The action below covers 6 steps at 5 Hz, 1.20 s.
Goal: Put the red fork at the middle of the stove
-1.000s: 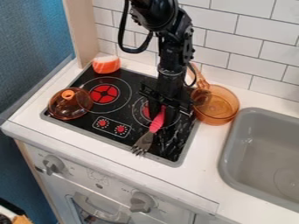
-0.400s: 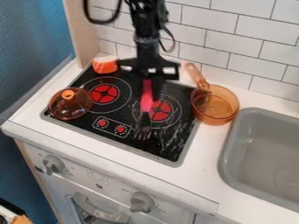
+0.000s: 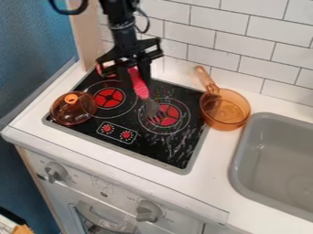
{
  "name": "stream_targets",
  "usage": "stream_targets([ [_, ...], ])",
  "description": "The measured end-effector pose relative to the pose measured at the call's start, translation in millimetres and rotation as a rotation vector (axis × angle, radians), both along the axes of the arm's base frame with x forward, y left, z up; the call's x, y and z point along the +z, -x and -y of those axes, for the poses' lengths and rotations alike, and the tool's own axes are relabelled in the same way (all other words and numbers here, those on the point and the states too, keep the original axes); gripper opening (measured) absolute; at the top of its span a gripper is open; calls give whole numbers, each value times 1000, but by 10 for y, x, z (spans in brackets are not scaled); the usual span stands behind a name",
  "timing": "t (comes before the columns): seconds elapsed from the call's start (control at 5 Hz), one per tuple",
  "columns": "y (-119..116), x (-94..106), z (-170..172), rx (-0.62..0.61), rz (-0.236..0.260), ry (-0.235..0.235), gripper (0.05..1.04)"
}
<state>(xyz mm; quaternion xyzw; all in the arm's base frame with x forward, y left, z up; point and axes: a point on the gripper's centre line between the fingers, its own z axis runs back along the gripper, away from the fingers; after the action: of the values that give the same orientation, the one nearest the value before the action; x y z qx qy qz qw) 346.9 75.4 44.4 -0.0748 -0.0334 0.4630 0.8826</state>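
Tool: the black two-finger tool (image 3: 135,72) is over the stove's back part, pinching the fork's handle; the arm is cut off by the view's top edge.
Fork: red-handled, with grey tines (image 3: 142,89), slanting down over the right-hand red burner ring; handle end hidden, contact with the stove unclear.
Stove: black glass cooktop, pale-rimmed (image 3: 147,153), set in the white bench (image 3: 211,183).
Behind tool: red-orange object (image 3: 103,70) at the stove's back corner, mostly hidden.
Stove edges: transparent amber lid (image 3: 68,112) at left; transparent orange pan (image 3: 226,112) just beside the right rim.
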Motion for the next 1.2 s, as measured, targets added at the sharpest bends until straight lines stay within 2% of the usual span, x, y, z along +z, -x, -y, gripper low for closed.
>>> stream_targets([
  [0.2, -36, -28, -90, 246, 16, -24, 379],
  [0.4, -43, -120, -122, 491, -8, -73, 379],
  [0.8, -44, -420, -94, 557, -135, -170, 379],
  [1.0, 24, -540, -119, 559, -193, -199, 379],
  [1.2, 45, -588, -135, 549, -208, -214, 379],
])
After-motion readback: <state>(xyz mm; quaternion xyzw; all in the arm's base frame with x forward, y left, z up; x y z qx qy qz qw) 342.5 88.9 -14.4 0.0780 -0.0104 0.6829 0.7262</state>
